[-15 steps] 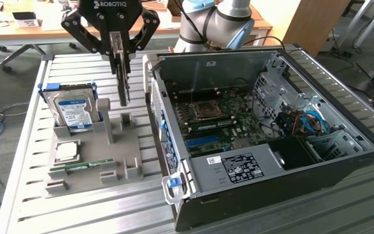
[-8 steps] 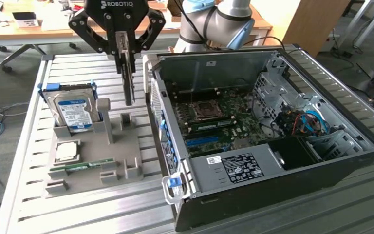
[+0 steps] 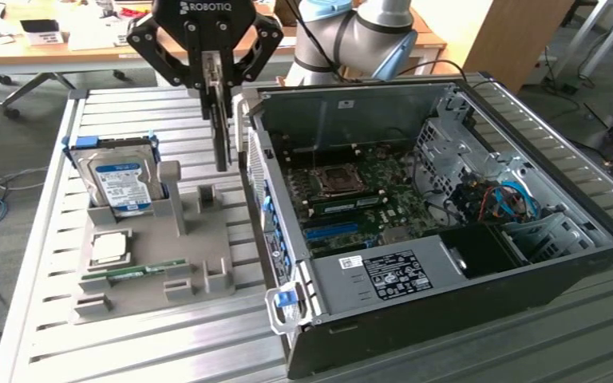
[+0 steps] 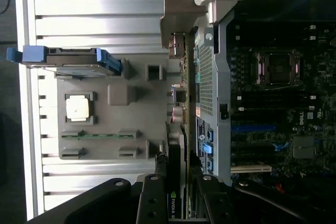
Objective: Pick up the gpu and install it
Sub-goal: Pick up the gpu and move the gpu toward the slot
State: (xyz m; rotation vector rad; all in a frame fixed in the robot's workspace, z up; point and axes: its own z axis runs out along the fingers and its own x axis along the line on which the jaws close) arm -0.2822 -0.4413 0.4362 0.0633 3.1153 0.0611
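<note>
Currently gripper [image 3: 213, 84] clamped on the gpu [image 3: 220, 140], card hanging upright, edge-on, over the slatted surface [image 3: 125, 351] between grey parts holder [image 3: 195, 239] and open computer case [image 3: 445, 311], just beside the case's rear panel.

My jaws' housing and my arm [image 3: 360, 32] are cut off by the top edge of the exterior frame. The gpu [image 3: 219, 136] hangs edge-on at upper centre-left, so neither face shows, and its top end is hidden inside my jaws. In the wrist view the gpu [image 4: 176, 150] runs off the picture's edge. The hard drive [image 3: 124, 179] label is too small to read.
</note>
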